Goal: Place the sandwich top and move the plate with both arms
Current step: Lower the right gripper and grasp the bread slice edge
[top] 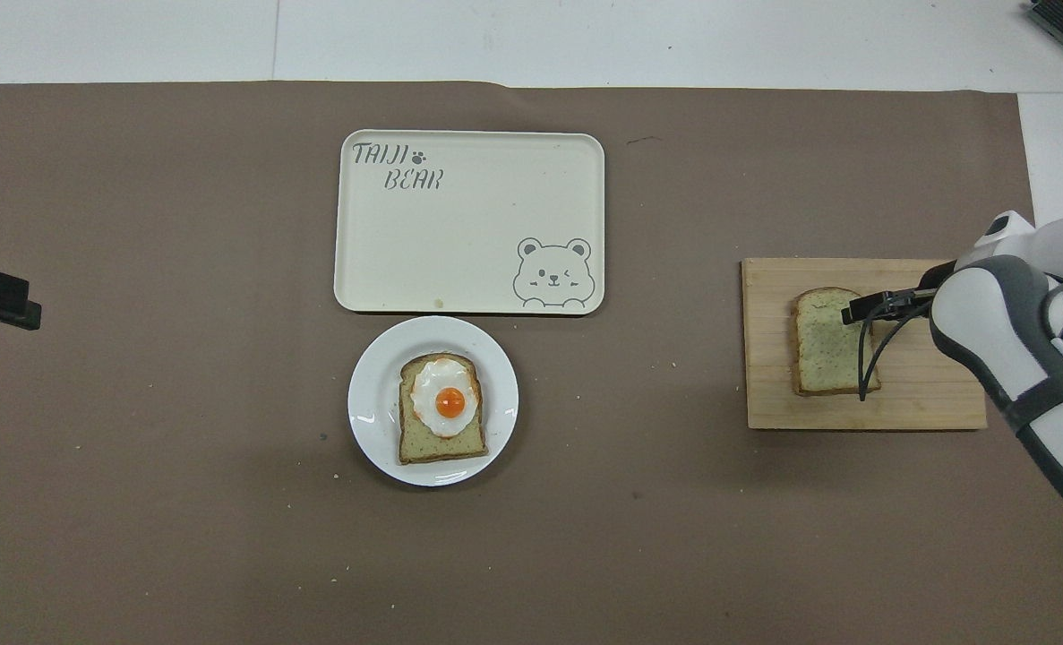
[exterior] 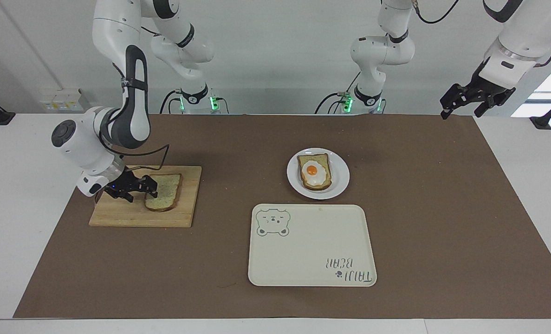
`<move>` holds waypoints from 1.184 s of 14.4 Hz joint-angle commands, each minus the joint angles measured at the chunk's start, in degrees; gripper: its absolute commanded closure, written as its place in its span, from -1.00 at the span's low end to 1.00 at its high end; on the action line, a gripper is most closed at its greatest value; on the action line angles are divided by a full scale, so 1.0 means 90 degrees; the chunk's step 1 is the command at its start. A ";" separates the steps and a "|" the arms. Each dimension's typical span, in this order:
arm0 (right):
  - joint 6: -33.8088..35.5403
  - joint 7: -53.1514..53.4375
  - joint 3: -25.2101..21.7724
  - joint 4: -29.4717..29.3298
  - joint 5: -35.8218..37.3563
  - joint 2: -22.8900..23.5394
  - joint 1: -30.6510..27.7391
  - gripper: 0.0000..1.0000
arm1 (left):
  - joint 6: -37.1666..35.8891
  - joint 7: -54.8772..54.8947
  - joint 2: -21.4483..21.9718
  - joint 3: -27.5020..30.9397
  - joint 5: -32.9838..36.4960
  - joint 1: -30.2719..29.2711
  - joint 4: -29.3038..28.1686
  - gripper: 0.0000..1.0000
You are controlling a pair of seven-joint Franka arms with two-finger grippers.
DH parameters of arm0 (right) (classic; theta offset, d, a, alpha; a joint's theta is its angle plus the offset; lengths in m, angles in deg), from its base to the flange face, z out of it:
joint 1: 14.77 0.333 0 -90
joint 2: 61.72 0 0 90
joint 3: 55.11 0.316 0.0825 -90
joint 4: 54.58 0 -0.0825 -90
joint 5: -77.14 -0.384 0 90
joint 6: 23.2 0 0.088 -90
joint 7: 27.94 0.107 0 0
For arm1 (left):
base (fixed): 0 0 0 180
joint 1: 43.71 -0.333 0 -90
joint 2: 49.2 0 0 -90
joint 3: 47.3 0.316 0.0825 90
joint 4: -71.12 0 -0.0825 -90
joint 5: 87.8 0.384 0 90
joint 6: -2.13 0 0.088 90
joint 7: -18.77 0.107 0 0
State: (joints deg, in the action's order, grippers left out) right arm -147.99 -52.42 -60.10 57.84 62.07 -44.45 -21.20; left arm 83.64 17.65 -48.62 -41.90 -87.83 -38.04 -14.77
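The right gripper (exterior: 138, 188) is sitting low at the edge of the sandwich top (exterior: 164, 191), which is lying on the wooden cutting board (exterior: 117, 215) toward the right arm's end; whether its jaws are gripping the slice, I cannot tell. The plate (exterior: 340, 174) is carrying the egg-topped bread (exterior: 314, 171), just beside the cream tray (exterior: 310, 250). The left gripper (exterior: 472, 99) is waiting high, jaws parted, holding nothing.

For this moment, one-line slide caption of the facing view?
Right gripper low at the sandwich top on the cutting board; left gripper waits raised.
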 commanded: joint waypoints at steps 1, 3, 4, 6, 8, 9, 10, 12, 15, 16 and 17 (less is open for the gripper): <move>-0.0128 -0.0230 0.0056 0.0126 -0.0220 -0.0054 -0.0077 -0.45 | -0.0033 0.0027 0.0121 -0.0043 0.0121 -0.0044 -0.0115 -1.00; -0.0128 -0.0220 0.0056 0.0127 -0.0220 -0.0044 -0.0067 -0.13 | -0.0033 0.0027 0.0121 -0.0043 0.0121 -0.0034 -0.0115 -1.00; -0.0138 -0.0220 0.0056 0.0165 -0.0220 -0.0015 -0.0067 0.00 | -0.0033 0.0027 0.0121 -0.0043 0.0130 -0.0044 -0.0105 -1.00; -0.0245 -0.0220 0.0056 0.0185 -0.0220 -0.0005 -0.0048 0.40 | -0.0024 0.0027 0.0121 -0.0043 0.0130 -0.0034 -0.0115 -1.00; -0.0265 0.0100 0.0056 0.0185 -0.0220 0.0005 0.0011 1.00 | -0.0033 0.0027 0.0121 -0.0043 0.0130 -0.0034 -0.0115 -1.00; -0.0304 0.0276 0.0056 0.0175 -0.0191 0.0024 0.0011 1.00 | -0.0024 0.0027 0.0121 -0.0043 0.0130 -0.0044 -0.0115 -1.00; -0.0304 0.0326 0.0056 0.0175 -0.0191 0.0034 0.0021 1.00 | -0.0023 0.0027 0.0121 -0.0043 0.0130 -0.0034 -0.0115 -1.00; -0.0314 0.0327 0.0046 0.0175 -0.0152 0.0034 0.0098 1.00 | -0.0024 0.0027 0.0121 -0.0043 0.0130 -0.0044 -0.0105 -1.00; -0.0294 0.0317 0.0046 0.0137 -0.0123 0.0044 0.0089 1.00 | -0.0033 0.0027 0.0121 -0.0043 0.0130 -0.0034 -0.0105 -1.00; -0.0285 0.0288 0.0056 0.0117 -0.0123 0.0053 0.0079 1.00 | -0.0024 0.0027 0.0121 -0.0043 0.0121 -0.0034 -0.0115 -1.00; -0.0246 0.0288 0.0056 0.0059 -0.0113 0.0053 0.0079 1.00 | -0.0033 0.0027 0.0121 -0.0043 0.0130 -0.0044 -0.0115 -1.00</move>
State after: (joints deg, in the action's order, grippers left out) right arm -148.50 -50.34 -59.85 58.32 61.57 -44.48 -20.91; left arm 83.62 17.65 -48.62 -41.90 -87.83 -38.04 -14.77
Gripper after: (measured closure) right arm 0.938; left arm 0.000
